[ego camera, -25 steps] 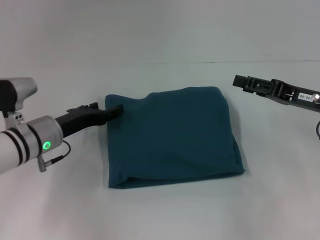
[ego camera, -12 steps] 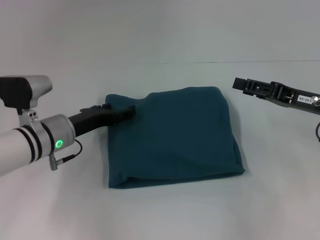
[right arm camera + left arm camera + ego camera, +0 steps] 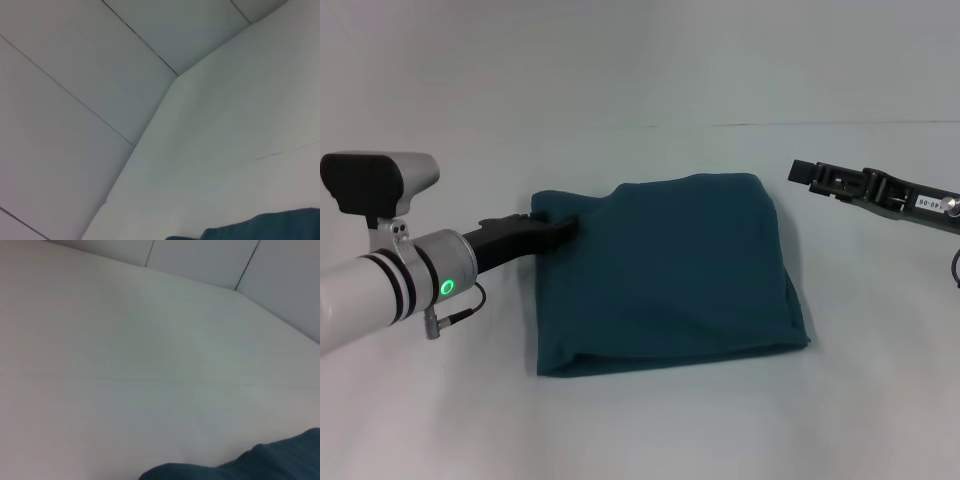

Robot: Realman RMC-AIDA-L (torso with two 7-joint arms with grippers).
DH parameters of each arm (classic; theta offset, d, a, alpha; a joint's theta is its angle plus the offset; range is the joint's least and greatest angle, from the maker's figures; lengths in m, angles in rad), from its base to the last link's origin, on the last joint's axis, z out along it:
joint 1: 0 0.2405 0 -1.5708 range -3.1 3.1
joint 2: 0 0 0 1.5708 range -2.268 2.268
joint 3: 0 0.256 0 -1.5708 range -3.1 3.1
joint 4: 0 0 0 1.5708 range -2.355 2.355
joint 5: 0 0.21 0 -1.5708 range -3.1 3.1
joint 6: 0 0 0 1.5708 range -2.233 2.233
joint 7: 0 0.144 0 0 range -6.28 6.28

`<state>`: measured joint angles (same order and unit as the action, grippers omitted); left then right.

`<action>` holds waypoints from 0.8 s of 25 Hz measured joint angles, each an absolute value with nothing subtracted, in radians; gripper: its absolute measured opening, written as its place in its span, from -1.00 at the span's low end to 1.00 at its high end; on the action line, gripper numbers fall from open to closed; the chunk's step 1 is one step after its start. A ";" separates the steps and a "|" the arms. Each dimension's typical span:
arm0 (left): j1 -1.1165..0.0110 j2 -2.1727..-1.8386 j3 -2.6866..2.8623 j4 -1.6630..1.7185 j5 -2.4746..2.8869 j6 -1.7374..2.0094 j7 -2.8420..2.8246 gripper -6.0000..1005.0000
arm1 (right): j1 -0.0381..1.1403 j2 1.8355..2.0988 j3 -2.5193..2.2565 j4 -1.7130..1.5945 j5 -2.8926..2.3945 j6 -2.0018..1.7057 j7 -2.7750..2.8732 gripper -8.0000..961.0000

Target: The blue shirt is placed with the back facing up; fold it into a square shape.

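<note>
The blue shirt [image 3: 665, 270] is lying mid-bench, already folded nearly square. The left hand [image 3: 563, 226] is pressing into its far-left corner, grip hidden by cloth; the right hand [image 3: 802, 170] is hovering apart beyond the far-right corner, its state unclear.

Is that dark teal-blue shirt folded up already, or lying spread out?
Folded: the dark teal-blue knit shirt lies as a compact, roughly square bundle, no sleeves showing, layered edges along its near side.

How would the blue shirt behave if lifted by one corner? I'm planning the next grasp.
The blue shirt would probably droop and unfold: it lies in soft, rumpled layers. The left gripper at its far left corner would likely drag cloth, not slide it whole.
</note>
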<state>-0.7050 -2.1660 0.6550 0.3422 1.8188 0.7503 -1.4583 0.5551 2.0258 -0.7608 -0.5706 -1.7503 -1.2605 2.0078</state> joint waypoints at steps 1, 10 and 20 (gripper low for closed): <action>-0.705 -2.166 0.655 0.342 1.818 0.754 -1.455 0.24 | 0.555 2.026 -0.761 -0.571 -1.750 -1.259 2.008 0.42; -0.704 -2.166 0.655 0.345 1.815 0.765 -1.453 -0.18 | 0.554 2.030 -0.761 -0.571 -1.750 -1.251 2.007 0.42; -0.706 -2.166 0.655 0.346 1.815 0.771 -1.454 -0.82 | 0.554 2.031 -0.761 -0.570 -1.751 -1.250 1.995 0.42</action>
